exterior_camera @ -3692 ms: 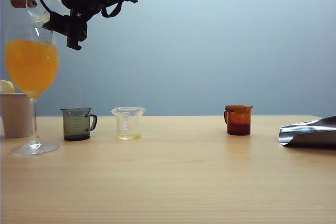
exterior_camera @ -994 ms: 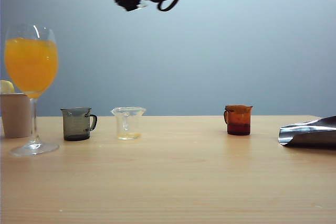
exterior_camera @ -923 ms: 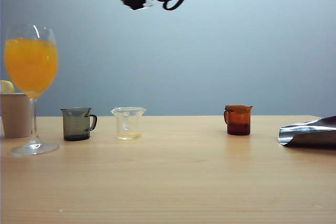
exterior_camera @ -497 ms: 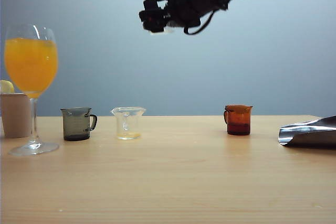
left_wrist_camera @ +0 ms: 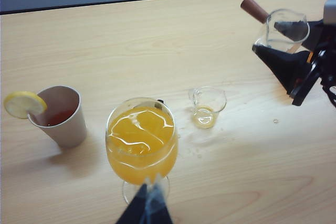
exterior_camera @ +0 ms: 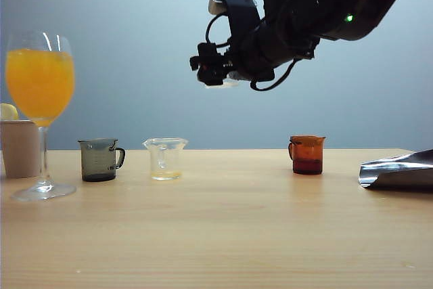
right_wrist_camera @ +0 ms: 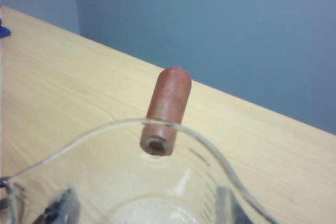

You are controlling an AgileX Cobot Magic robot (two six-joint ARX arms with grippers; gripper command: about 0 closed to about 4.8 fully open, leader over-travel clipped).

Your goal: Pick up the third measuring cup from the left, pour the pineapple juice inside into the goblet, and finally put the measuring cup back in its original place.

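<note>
In the exterior view, the right hand [exterior_camera: 215, 72] hung high over the surface [exterior_camera: 233, 221], above the bare wood between a clear cup [exterior_camera: 165, 158] and an amber cup [exterior_camera: 307, 154]. Its dark fingers hid almost all of the third measuring cup [exterior_camera: 224, 83]. Only a pale glint under them showed, well apart from the surface. The goblet [exterior_camera: 40, 86] stood far left, full of orange drink, with its bowl just inside the frame's edge. Beside it stood a beige cup [exterior_camera: 19, 147] and a grey cup [exterior_camera: 100, 160]. A crumpled foil piece [exterior_camera: 399, 170] was cut off at the right. The left hand was not seen here.

In the left wrist view, only the tips of the left hand [left_wrist_camera: 149, 209] showed at the frame's edge. They lay together with no gap, in front of the goblet's [left_wrist_camera: 142, 140] foot, holding nothing that could be seen. Far right, the right hand [left_wrist_camera: 291, 45] was clenched on the third measuring cup [left_wrist_camera: 281, 24], with the cup's brown handle [left_wrist_camera: 253, 9] sticking out. Whether liquid remained inside could not be made out.

In the right wrist view, the cup's rim [right_wrist_camera: 157, 124] and handle [right_wrist_camera: 168, 108] filled only part of the frame. The fingers [right_wrist_camera: 59, 209] pressing its sides were mostly cut off and its floor was blurred.
</note>
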